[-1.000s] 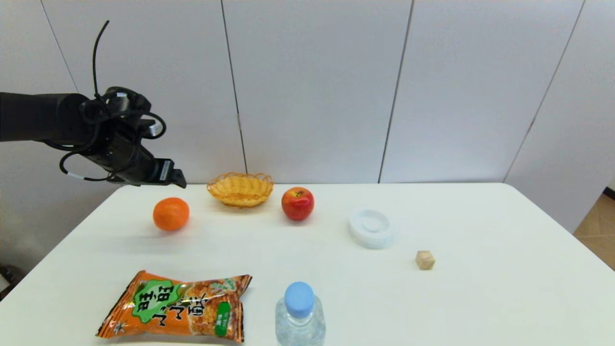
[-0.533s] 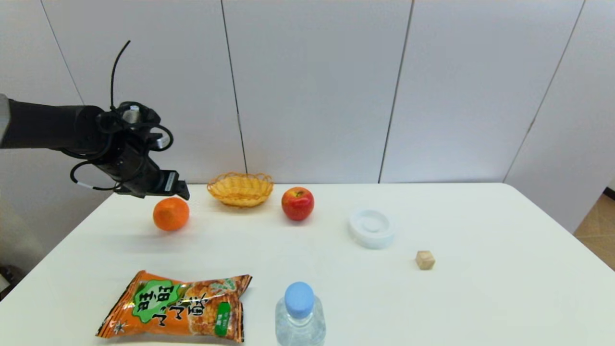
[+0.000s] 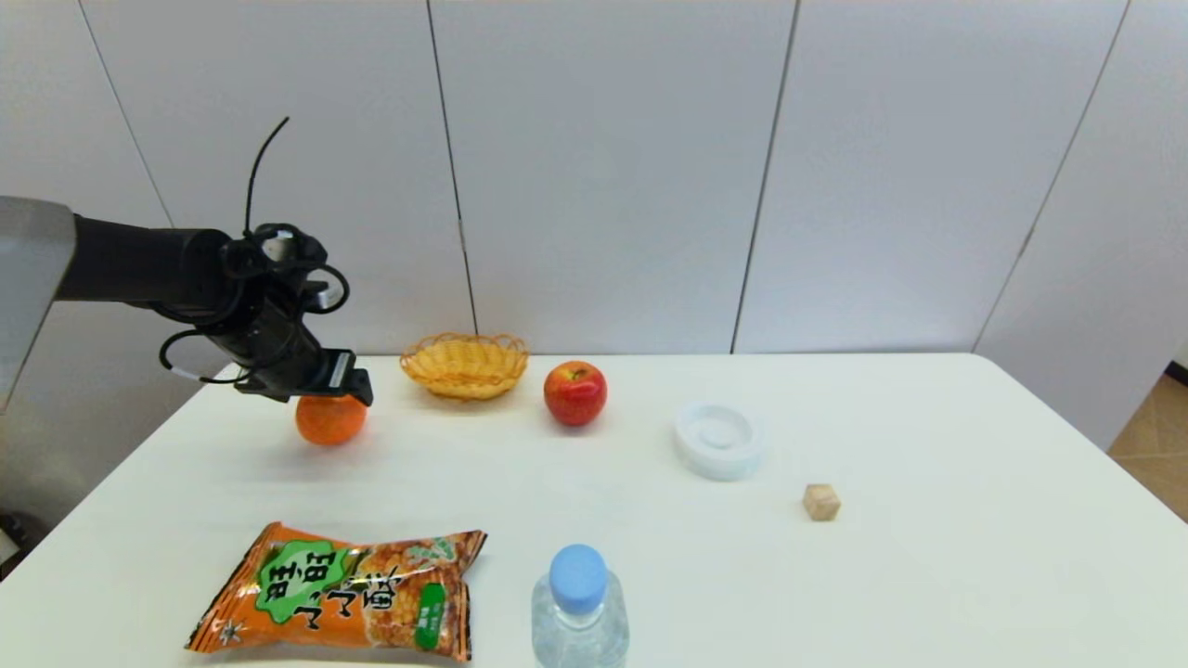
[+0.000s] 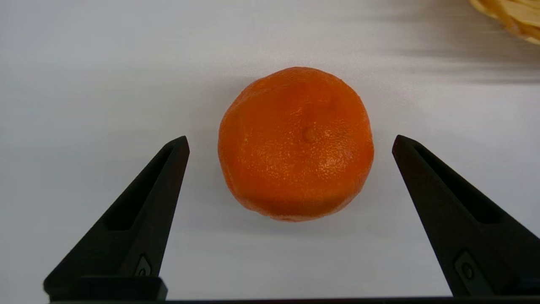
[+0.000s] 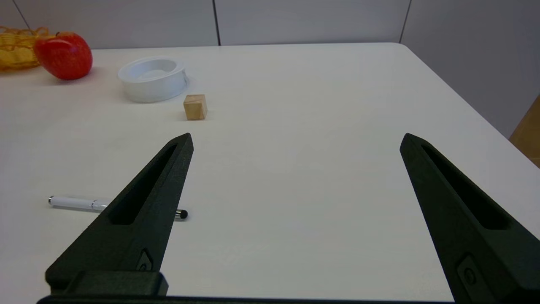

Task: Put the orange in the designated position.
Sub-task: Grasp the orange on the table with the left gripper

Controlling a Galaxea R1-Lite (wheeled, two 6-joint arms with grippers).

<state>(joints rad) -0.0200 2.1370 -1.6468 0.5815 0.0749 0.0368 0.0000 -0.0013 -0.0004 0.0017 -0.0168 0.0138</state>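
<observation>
One orange (image 3: 330, 422) sits on the white bench (image 3: 594, 520), near the far left side, with the yellow basket (image 3: 464, 365) close by. The left gripper (image 4: 290, 145) is right above the orange. Its jaws are wide apart, one on each side of the fruit, and they do not touch it. The right gripper (image 5: 295, 139) is low over a bare part of the bench, jaws wide apart too, holding nothing

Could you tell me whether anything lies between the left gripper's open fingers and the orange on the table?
Nothing visible does. The left gripper hangs open just above the round, dimpled orange, with only bare white tabletop around the fruit.
</observation>
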